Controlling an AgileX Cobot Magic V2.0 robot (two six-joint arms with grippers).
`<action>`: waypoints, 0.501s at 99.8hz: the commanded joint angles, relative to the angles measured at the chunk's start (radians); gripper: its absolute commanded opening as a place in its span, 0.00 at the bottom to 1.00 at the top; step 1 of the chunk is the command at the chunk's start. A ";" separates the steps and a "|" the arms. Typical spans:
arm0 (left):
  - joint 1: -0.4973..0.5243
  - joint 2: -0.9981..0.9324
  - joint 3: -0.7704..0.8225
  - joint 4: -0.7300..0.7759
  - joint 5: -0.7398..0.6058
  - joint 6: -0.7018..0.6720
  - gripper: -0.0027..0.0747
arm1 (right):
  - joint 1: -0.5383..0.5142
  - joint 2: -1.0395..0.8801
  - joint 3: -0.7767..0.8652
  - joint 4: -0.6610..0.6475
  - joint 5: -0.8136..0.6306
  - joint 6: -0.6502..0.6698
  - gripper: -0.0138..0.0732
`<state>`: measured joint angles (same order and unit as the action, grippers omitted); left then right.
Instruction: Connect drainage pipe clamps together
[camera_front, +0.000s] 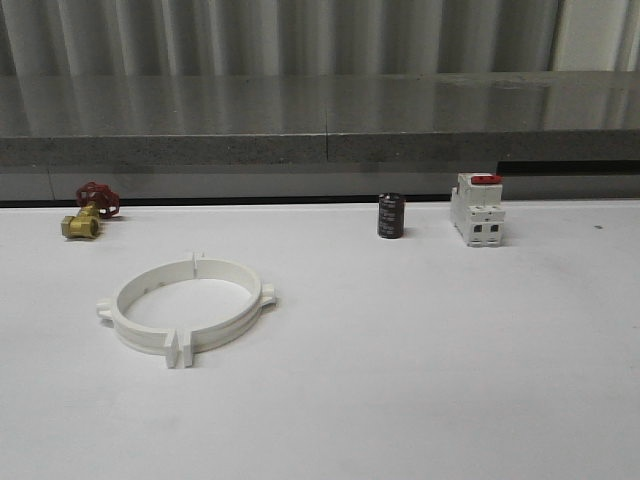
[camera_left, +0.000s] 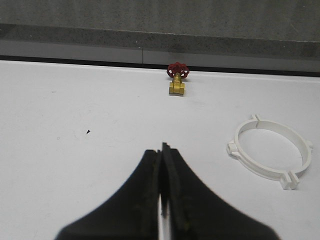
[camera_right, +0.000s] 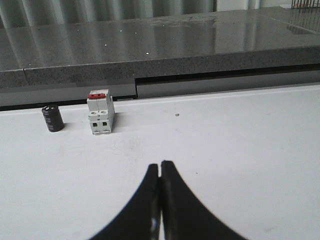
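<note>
The two white drainage pipe clamps (camera_front: 186, 303) lie on the white table left of centre, their end tabs meeting so that they form one wide ring with small lugs on the outside. The left wrist view has the same ring (camera_left: 270, 152) lying flat, off to one side of my left gripper (camera_left: 162, 150). That gripper is shut with nothing between its black fingers and hangs over bare table. My right gripper (camera_right: 160, 167) is shut and empty too, over bare table well short of the breaker.
A brass valve with a red handle (camera_front: 88, 211) sits at the back left. A small black cylinder (camera_front: 390, 216) and a white breaker with a red switch (camera_front: 476, 209) stand at the back right. A grey stone ledge (camera_front: 320, 120) runs behind the table.
</note>
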<state>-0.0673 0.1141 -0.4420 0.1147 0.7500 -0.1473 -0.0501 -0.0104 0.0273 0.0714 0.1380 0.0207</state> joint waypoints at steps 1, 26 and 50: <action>0.003 0.006 0.008 0.028 -0.147 -0.001 0.01 | -0.005 -0.019 -0.016 0.004 -0.075 -0.008 0.08; 0.001 -0.079 0.208 0.060 -0.411 -0.001 0.01 | -0.005 -0.019 -0.016 0.004 -0.075 -0.008 0.08; 0.008 -0.146 0.430 -0.013 -0.581 -0.001 0.01 | -0.005 -0.019 -0.016 0.004 -0.075 -0.008 0.08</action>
<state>-0.0650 -0.0054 -0.0560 0.1438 0.3335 -0.1473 -0.0501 -0.0104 0.0273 0.0714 0.1389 0.0191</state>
